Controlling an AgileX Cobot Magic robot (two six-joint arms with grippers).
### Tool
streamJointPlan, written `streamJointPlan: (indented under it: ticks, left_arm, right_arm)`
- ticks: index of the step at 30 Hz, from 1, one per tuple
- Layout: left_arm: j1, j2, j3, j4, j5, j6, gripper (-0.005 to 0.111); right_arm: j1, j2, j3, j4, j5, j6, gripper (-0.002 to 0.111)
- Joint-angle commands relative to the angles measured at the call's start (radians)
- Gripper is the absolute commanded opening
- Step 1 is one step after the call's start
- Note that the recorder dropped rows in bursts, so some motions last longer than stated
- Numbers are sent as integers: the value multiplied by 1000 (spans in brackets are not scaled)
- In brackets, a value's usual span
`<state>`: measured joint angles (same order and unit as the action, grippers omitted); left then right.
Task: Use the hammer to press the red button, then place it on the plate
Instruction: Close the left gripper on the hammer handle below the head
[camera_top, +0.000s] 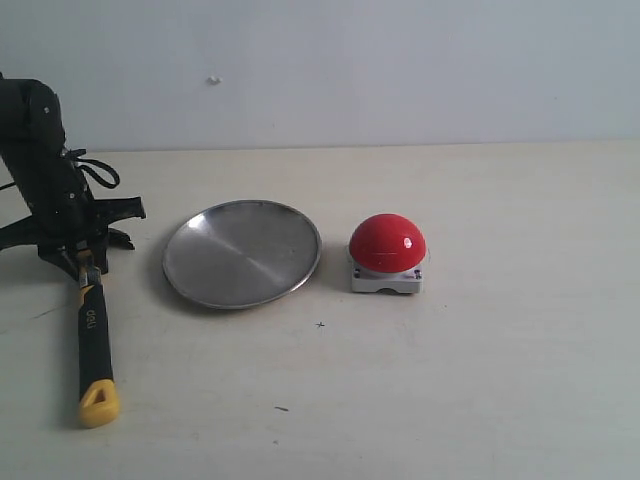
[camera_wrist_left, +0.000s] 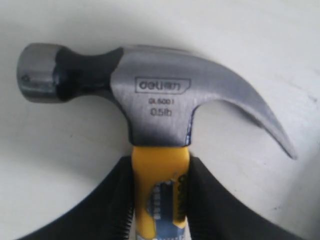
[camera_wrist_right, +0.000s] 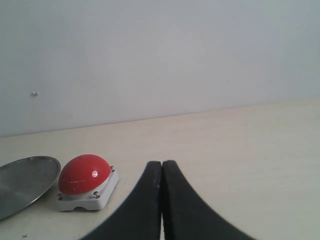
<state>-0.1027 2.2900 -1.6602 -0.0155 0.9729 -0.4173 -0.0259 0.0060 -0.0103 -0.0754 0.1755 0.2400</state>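
The hammer (camera_top: 92, 330) lies on the table at the far left, its yellow end nearest the front edge. My left gripper (camera_top: 82, 262) is shut on the hammer's handle just below the head. In the left wrist view the dark metal head (camera_wrist_left: 150, 95) fills the frame, and my left gripper (camera_wrist_left: 161, 192) has a black finger on each side of the yellow neck. The silver plate (camera_top: 243, 253) rests right of the hammer. The red button (camera_top: 387, 252) on its grey base stands right of the plate. My right gripper (camera_wrist_right: 161, 172) is shut on nothing, with the red button (camera_wrist_right: 85, 181) and the plate (camera_wrist_right: 22, 182) ahead of it.
A pale wall (camera_top: 350, 70) rises behind the beige table (camera_top: 500, 380). The right arm does not show in the exterior view.
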Motion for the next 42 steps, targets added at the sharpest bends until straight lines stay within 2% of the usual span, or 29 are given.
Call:
streamJointPlan:
  ticks: [1, 8, 10, 13, 17, 19, 21, 29, 42]
  left_arm:
    - [3, 36, 5, 5, -36, 22, 0]
    - [3, 36, 5, 5, -32, 21, 0]
    - [3, 36, 5, 5, -28, 21, 3]
    - [3, 36, 5, 5, -26, 21, 18]
    - [3, 36, 5, 5, -26, 24, 46]
    - [3, 36, 5, 5, -28, 24, 55]
    - [3, 36, 5, 5, -34, 24, 58]
    - [3, 36, 5, 5, -34, 24, 56]
    - [3, 36, 5, 5, -26, 67, 0]
  right_arm:
    - [-5, -6, 4, -1, 0, -4, 0]
    - [-5, -6, 4, -1, 0, -4, 0]
    - [-5, -6, 4, -1, 0, -4, 0]
    - [-5, -6, 4, -1, 0, -4, 0]
    - [-5, -6, 4, -1, 0, -4, 0]
    - [-5, -6, 4, -1, 0, -4, 0]
    - [-5, -6, 4, -1, 0, -4, 0]
    - [-5, -6, 4, -1, 0, -4, 0]
    - [-5, -6, 4, -1, 0, -4, 0]
